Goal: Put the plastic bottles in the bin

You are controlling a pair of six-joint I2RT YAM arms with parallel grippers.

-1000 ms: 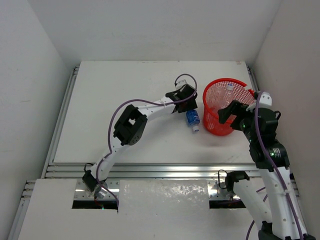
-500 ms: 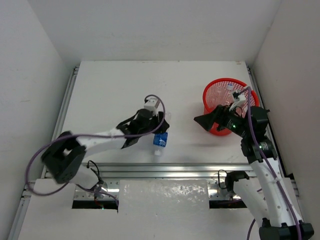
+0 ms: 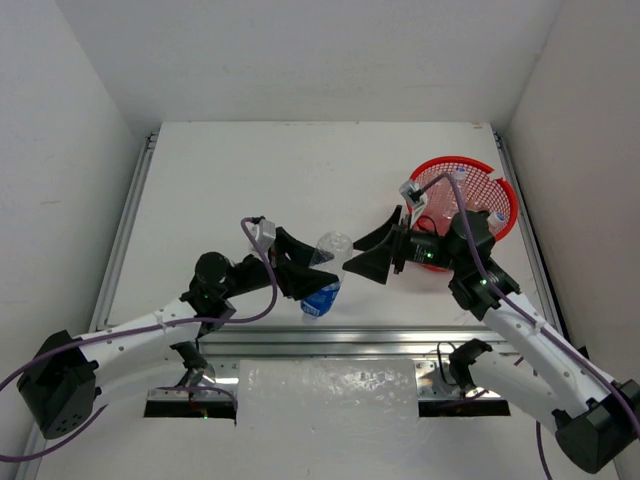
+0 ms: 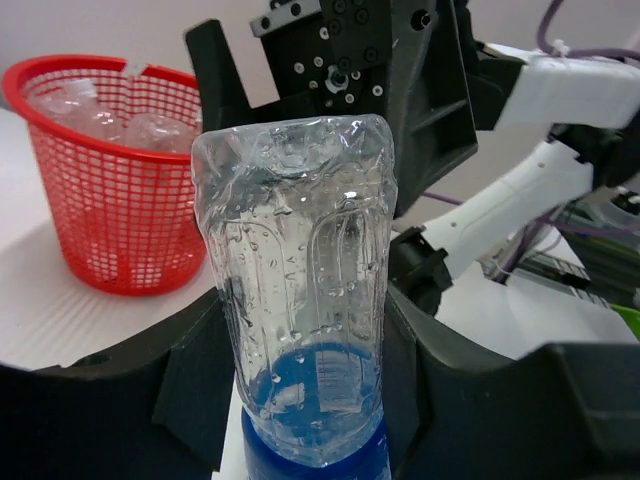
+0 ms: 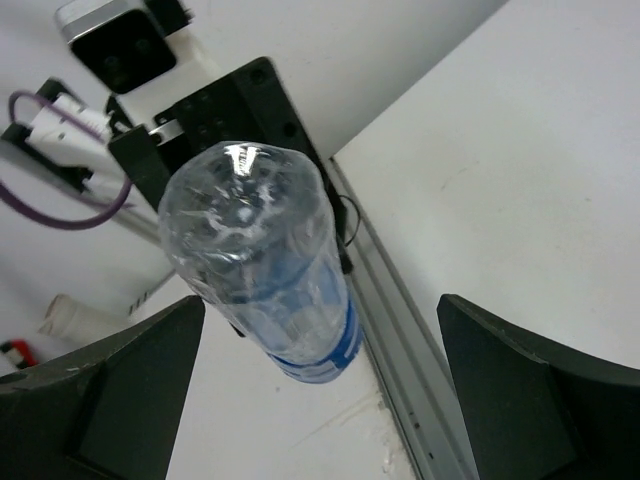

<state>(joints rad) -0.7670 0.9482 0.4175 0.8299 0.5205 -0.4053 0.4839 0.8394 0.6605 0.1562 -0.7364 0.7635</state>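
Overall light: your overhead view is bright, flat and even, so the white table [image 3: 250,180] and the walls nearly blend together.
Shadows: faint and soft, just grey smudges towards the bottom of that frame.
Glare: small hot spot on the bottle [image 5: 240,160] in your right wrist view, upper left of centre.
Focus: your left wrist view keeps the bottle sharp mid-frame and the bin [image 4: 100,200] at left fairly crisp, but the right edge goes soft.
Blur: the dark bottom corners of both wrist views look mushy.
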